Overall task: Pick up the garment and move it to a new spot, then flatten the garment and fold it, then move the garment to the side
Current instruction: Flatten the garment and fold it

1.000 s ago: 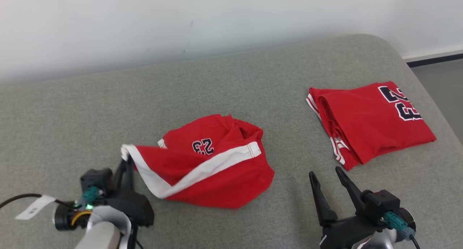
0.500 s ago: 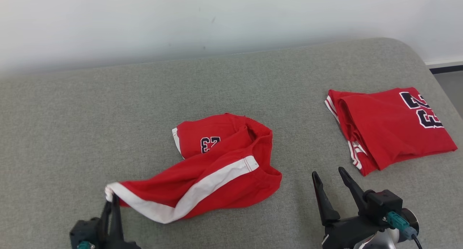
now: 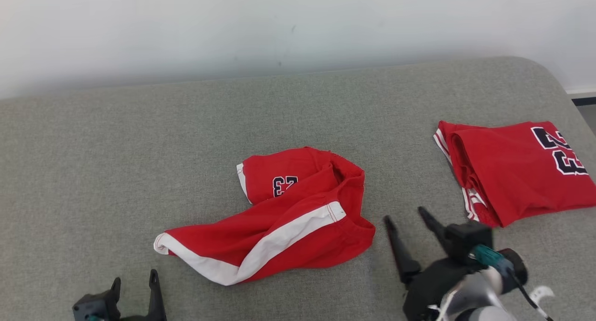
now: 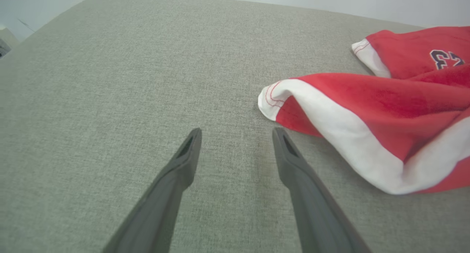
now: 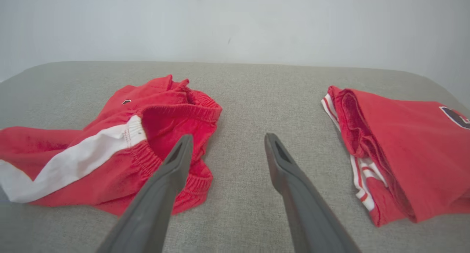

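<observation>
The garment, red shorts with a white side stripe and a "23" print, lies crumpled mid-surface, one leg stretched toward the lower left. My left gripper stands open at the bottom left, just short of the stripe's white corner, with nothing between its fingers. In the left wrist view the garment lies to the right of the left gripper. My right gripper is open at the lower right, beside the waistband. The right wrist view has the right gripper over bare fabric.
A folded red jersey with a "23" print lies at the right, close to the grey cushion's rounded edge; it sits right of the fingers. A pale wall runs behind. Grey upholstery spreads left.
My left gripper opened and let go of the garment's white-striped corner, then drew back toward the bottom. The leg now lies flat on the cushion. The camera shifted slightly; the right gripper edged left.
</observation>
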You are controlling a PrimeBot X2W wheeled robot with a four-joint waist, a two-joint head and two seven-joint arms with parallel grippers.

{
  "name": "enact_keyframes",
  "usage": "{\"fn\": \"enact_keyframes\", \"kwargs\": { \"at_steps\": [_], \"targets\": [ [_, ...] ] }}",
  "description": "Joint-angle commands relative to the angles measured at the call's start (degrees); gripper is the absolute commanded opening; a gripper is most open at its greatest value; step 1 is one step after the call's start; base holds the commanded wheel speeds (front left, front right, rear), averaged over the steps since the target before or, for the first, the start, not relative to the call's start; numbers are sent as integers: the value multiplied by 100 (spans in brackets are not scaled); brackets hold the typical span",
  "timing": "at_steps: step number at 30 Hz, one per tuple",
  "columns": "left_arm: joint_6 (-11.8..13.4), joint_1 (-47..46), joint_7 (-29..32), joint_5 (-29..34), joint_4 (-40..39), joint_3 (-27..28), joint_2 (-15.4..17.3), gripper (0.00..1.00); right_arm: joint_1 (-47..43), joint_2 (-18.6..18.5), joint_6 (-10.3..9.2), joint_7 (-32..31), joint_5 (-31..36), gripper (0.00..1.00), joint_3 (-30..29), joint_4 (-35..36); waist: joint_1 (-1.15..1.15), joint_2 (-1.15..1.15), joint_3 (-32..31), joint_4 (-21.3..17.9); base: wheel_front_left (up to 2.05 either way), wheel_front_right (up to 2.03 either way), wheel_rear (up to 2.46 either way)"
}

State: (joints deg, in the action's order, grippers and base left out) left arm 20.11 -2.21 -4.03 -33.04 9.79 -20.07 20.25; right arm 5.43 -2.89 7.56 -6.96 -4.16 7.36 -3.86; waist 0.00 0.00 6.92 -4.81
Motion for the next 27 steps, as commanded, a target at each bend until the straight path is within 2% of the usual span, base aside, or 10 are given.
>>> {"fn": "enact_keyframes", "kwargs": {
  "at_steps": [1,6,10,18,22,23,24,26,27],
  "targets": [
    [-28,-139,45,-24,39,19,54,100,107,-15,-13,-411,-187,100,183,35,0,0,10,35,0,0,0],
    [-184,-518,196,-41,358,-22,118,100,616,-157,-13,-1518,-677,100,764,223,0,0,56,31,0,0,0],
    [-345,-900,316,-116,732,-107,-4,100,1096,-153,-12,-2551,-855,100,815,29,0,0,120,77,0,0,0],
    [-489,-1302,177,-131,1166,-191,-192,100,1492,-97,-13,-3148,-959,100,1149,-135,0,0,189,141,0,0,0],
    [-558,-1396,64,-158,1332,-211,-270,100,1597,-75,-12,-3319,-880,100,1122,-226,0,0,208,164,0,0,0],
    [-582,-1414,36,-164,1364,-217,-279,100,1603,-72,-12,-3331,-871,94,1109,-248,0,0,210,175,0,0,0],
    [-599,-1415,3,-166,1396,-227,-292,100,1602,-70,-13,-3339,-868,78,1101,-270,0,0,212,187,0,0,0],
    [-606,-1427,-41,-171,1444,-241,-316,100,1625,-73,-13,-3351,-858,65,1088,-287,0,0,217,209,0,0,0],
    [-622,-1441,-51,-173,1462,-248,-320,100,1636,-86,-13,-3362,-854,55,1089,-299,0,0,222,219,0,0,0]
  ]
}}
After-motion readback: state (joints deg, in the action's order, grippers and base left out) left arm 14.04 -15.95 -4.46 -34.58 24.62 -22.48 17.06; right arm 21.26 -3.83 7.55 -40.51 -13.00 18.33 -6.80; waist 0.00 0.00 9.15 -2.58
